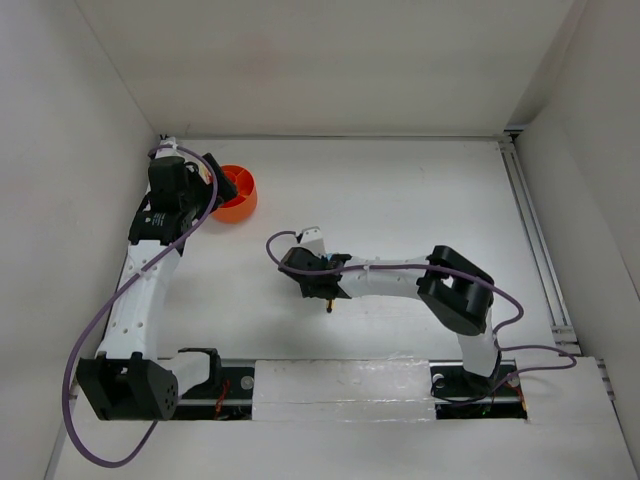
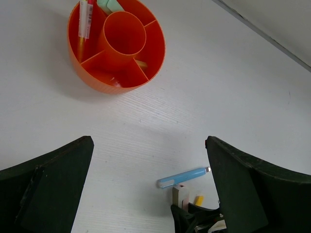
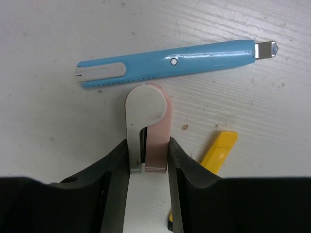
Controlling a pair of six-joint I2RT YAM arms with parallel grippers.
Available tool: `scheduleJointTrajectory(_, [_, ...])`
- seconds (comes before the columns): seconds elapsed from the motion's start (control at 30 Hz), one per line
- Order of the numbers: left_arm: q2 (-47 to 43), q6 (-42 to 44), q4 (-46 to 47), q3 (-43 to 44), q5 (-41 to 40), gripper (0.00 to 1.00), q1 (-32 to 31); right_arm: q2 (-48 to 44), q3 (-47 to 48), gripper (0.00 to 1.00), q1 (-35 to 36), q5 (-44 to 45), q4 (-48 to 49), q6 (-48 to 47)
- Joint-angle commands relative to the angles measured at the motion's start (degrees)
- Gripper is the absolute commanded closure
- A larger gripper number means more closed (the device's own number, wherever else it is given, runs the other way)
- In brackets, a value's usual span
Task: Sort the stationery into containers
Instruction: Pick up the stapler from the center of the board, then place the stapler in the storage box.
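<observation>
Right tool [image 3: 148, 156] pinches white-pink eraser [image 3: 146, 104] — blue cutter [image 3: 170, 63] (blade out) just beyond.

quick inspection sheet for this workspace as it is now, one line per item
surface: white table, a few small specks
job's things: orange tub holds a pink pen and a pale green item; blue cutter, yellow piece and white-pink eraser are outside it
clutter: nothing seen
grippers: left gripper open and empty; right gripper clamped on the white-pink eraser
cables: purple cables loop along both arms
surroundings: white walls; metal rail along the table's right edge
</observation>
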Motion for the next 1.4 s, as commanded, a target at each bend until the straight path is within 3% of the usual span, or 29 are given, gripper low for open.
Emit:
scheduleJointTrajectory(0.0, [-1.68,0.24,1.97,-0.76,0.64,0.0,0.05,-0.88,-0.47,0.73,-0.2,-0.54,2.44,0.4])
scheduleJointTrajectory(0.03, [-1.68,0.24,1.97,-0.76,1.43,0.0,0.05,-0.88,-1.08,0.77,-0.2,-0.54,3.22,0.4])
scheduleJointTrajectory(0.07, [-1.68,0.24,2.49,-0.76,2.04,0.0,0.05,-2.1,-1.87,0.91,-0.2,-0.54,3.75,-0.3])
scheduleJointTrajectory(0.13, [-1.68,0.24,3.11,-0.76,5.11,0.0,0.05,-3.51,-2.92,1.0,-1.43,-0.54,5.94,-1.97])
scheduleJointTrajectory(0.3, [-1.68,-0.28,5.83,-3.74,16.0,0.0,0.05,-9.92,-7.4,1.0,-3.45,-2.29,15.34,-12.41])
scheduleJointTrajectory(0.33, [-1.68,-0.29,6.53,-4.44,21.77,0.0,0.05,-10.55,-7.41,1.0,-4.32,-3.43,19.01,-17.48])
scheduleJointTrajectory(0.43, [-0.64,-1.6,10.66,-8.13,31.56,0.0,0.05,-12.74,-8.73,1.0,-5.65,-9.31,27.38,-26.39])
scheduleJointTrajectory(0.57, [0.94,-4.23,16.55,-12.44,40.25,0.0,0.05,-14.68,-11.28,1.0,-7.06,-19.07,37.03,-31.05])
scheduleJointTrajectory(0.7, [1.57,-5.56,19.37,-13.68,41.07,0.0,-2.41,-15.39,-10.05,1.0,-7.59,-24.35,39.62,-32.3])
scheduleJointTrajectory(1.1, [1.57,-5.91,19.11,-13.77,40.63,0.01,-2.41,-19.77,-9.26,1.0,-8.11,-25.5,44.8,-32.3])
scheduleJointTrajectory(1.37, [1.57,-6.44,20.25,-13.77,43.79,0.15,-2.41,-20.4,-9.34,1.0,-8.64,-26.03,47.87,-32.3])
